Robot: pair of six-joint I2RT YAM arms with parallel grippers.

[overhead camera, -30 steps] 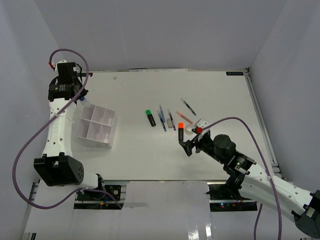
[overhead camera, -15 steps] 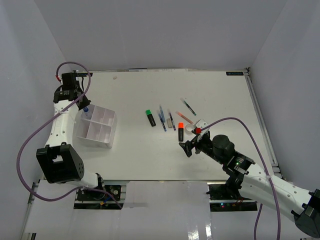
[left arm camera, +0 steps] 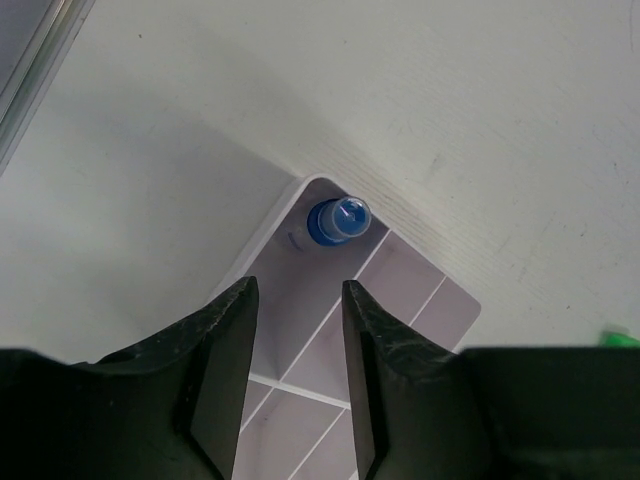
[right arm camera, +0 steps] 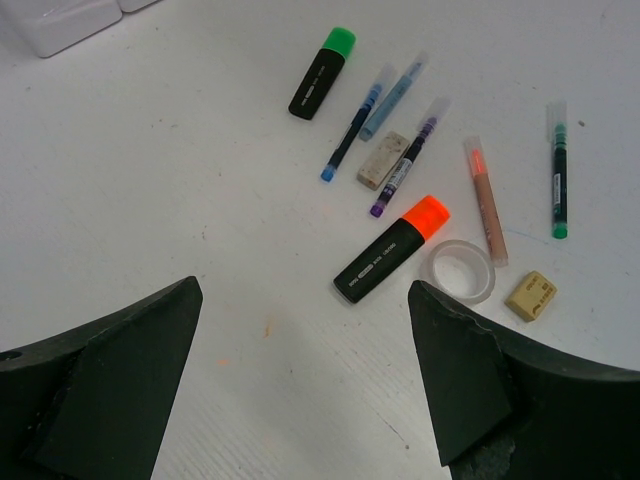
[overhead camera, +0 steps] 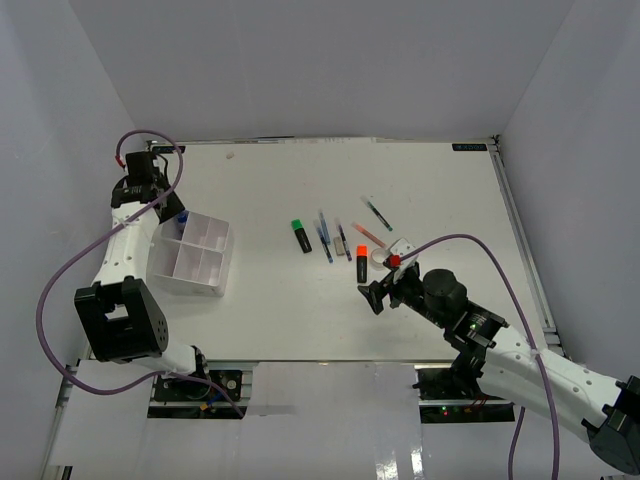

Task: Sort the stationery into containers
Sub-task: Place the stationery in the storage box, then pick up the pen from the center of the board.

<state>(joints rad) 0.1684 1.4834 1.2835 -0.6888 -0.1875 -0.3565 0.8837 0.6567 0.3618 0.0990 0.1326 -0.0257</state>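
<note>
My left gripper hangs open and empty over the organizer tray, where the blue-capped bottle stands in a corner compartment. Out on the table, the green-capped highlighter and orange-capped highlighter lie loose among thin pens, a tape roll, a grey block and a tan block. My right gripper, spread wide and holding nothing, hovers near that group.

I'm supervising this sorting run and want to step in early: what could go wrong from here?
The blue-capped bottle stands in a corner compartment of the tray, just beyond the open left gripper; a sideways exit could tip it. The orange highlighter lies close beside the tape roll under the open right gripper, so closing there might catch both.
</note>
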